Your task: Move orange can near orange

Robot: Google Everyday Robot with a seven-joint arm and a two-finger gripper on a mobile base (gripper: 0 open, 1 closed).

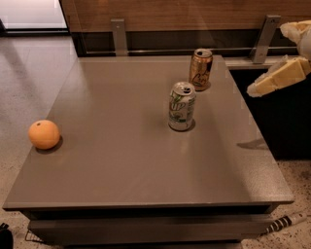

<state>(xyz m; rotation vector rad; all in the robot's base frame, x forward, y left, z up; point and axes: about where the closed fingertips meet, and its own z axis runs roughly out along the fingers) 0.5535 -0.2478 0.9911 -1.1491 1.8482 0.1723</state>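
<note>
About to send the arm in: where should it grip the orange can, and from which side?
Grip the orange can mid-body, across its round wall; it stands upright, so a level approach likely suits. Come from the picture's right, where the gripper hangs off the table edge; the white can stands close at its front-left.

1 camera looks steeply down from above the near edge of the flat grey square table (121,160), fairly close, facing the brown wood-panelled wall (160,14). The pale yellow gripper (260,86) pokes in at the view's right edge.
</note>
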